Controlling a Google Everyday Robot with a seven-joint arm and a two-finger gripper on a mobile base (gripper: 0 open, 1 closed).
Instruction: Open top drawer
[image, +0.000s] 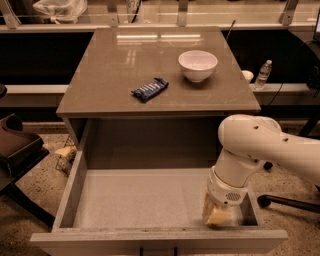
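Observation:
The top drawer (150, 236) is pulled far out from under the grey-beige cabinet top (105, 75). Its deep plain grey box is open to view and holds nothing but my arm's end. Only the top stubs of its dark loop handle (157, 251) show at the bottom edge of the view. My gripper (216, 215) hangs from the white arm (260, 145) and reaches down inside the drawer at its front right corner, close behind the drawer front. The lower drawers are out of view.
A white bowl (197, 65) and a dark blue snack bar (149, 89) lie on the cabinet top. A water bottle (262, 75) stands at the right rear. A dark chair (15, 150) is on the left, and a chair base (290, 201) lies on the floor at right.

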